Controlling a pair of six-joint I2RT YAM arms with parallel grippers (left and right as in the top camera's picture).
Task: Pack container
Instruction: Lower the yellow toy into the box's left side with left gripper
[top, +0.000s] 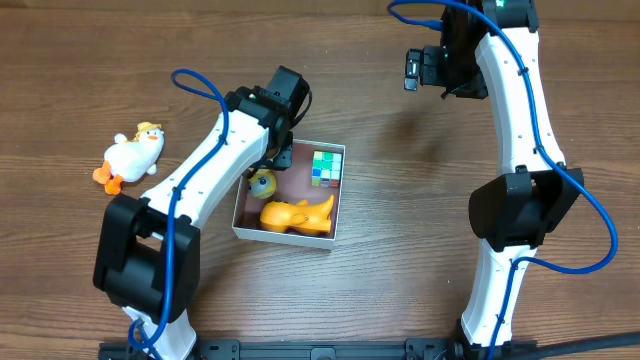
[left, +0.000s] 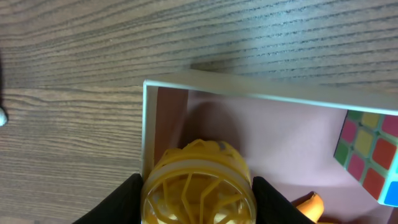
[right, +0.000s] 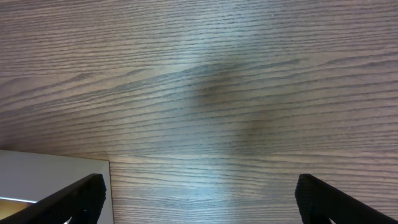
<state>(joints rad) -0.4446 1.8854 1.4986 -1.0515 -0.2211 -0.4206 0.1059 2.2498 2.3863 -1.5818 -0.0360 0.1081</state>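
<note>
The container (top: 284, 237) is a shallow square box with white walls and a pinkish floor, at the table's middle. Inside lie a colour cube (top: 327, 167) and an orange toy animal (top: 297, 215). My left gripper (top: 270, 170) reaches into the container's left side, shut on a yellow round spoked toy (top: 262, 183). In the left wrist view the black fingers (left: 121, 200) clamp both sides of the yellow toy (left: 198, 183), just inside the container's corner wall (left: 149, 124), with the cube (left: 370, 152) at right. My right gripper (right: 199, 199) hangs open over bare wood, far back right (top: 432, 68).
A white plush duck (top: 130, 157) with orange feet lies on the table left of the container. The table is dark wood grain. A pale flat patch (right: 43, 180) shows at the lower left of the right wrist view; I cannot tell what it is.
</note>
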